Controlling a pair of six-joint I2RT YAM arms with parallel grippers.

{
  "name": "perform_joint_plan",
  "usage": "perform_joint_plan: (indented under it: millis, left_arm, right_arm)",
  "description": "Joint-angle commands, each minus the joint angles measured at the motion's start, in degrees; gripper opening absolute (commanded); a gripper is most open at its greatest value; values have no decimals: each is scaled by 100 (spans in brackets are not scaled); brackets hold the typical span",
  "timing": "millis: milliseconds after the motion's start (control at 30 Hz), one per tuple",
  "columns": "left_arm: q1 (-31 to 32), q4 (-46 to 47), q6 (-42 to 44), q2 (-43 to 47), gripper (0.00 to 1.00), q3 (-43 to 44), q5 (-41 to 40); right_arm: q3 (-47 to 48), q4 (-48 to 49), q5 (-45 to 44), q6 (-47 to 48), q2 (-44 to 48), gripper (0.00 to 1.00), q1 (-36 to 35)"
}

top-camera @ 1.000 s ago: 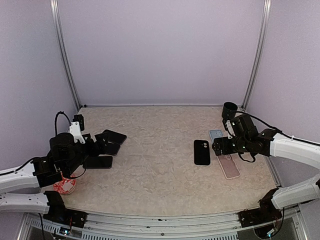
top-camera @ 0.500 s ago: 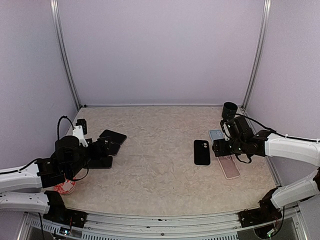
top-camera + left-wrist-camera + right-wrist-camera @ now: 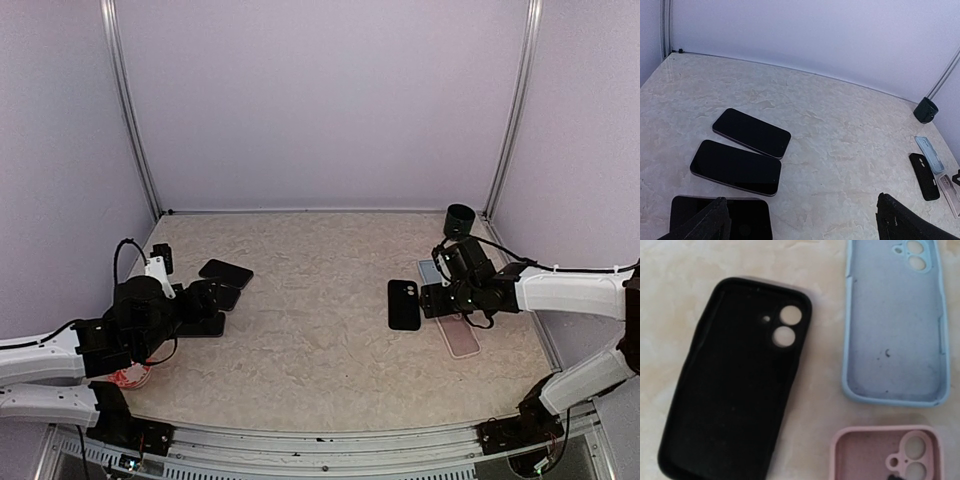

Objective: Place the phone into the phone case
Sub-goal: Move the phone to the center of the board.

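Three black phones lie at the left: far [image 3: 751, 132], middle [image 3: 735, 166] and near [image 3: 720, 217]; they also show in the top view [image 3: 222, 283]. My left gripper [image 3: 805, 227] is open well above the table, its left finger [image 3: 705, 225] over the nearest phone. A black case [image 3: 737, 375], a blue case [image 3: 895, 322] and a pink case [image 3: 887, 452] lie open side up at the right. My right gripper [image 3: 432, 298] hovers low between the black case [image 3: 404, 304] and the pink case [image 3: 462, 337], holding nothing; its fingers barely show in the wrist view.
A black cup [image 3: 459, 220] stands in the far right corner. A red and white object [image 3: 130, 375] lies under my left arm at the near left. Frame posts stand at both back corners.
My left gripper has lowered and drawn back toward the nearest phone. My right gripper has shifted slightly left, toward the black case. The phones and cases have not moved.
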State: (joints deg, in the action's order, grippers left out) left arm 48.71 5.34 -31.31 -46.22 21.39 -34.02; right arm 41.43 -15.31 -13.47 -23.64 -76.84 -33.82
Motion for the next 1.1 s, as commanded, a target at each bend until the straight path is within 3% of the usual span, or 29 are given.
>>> perform_joint_plan:
  millis: [0, 233, 500, 800, 1067]
  left_arm:
    - [9, -344, -303, -10, 99, -23, -332]
    - [-267, -1047, -1045, -117, 99, -45, -432]
    - [-1083, -1930, -2222, -307, 99, -116, -388]
    - [-1901, -1687, -2043, -491, 99, -194, 56]
    - [-2357, -1269, -1871, -1166, 99, -17, 472]
  right_arm:
    - [-25, 192, 60, -27, -77, 74, -123]
    - [-37, 210, 121, -33, -54, 76, -184]
    - [15, 246, 162, -44, -139, 80, -344]
    - [183, 168, 52, -44, -252, 84, -578]
    - [255, 76, -36, -70, -210, 87, -762]
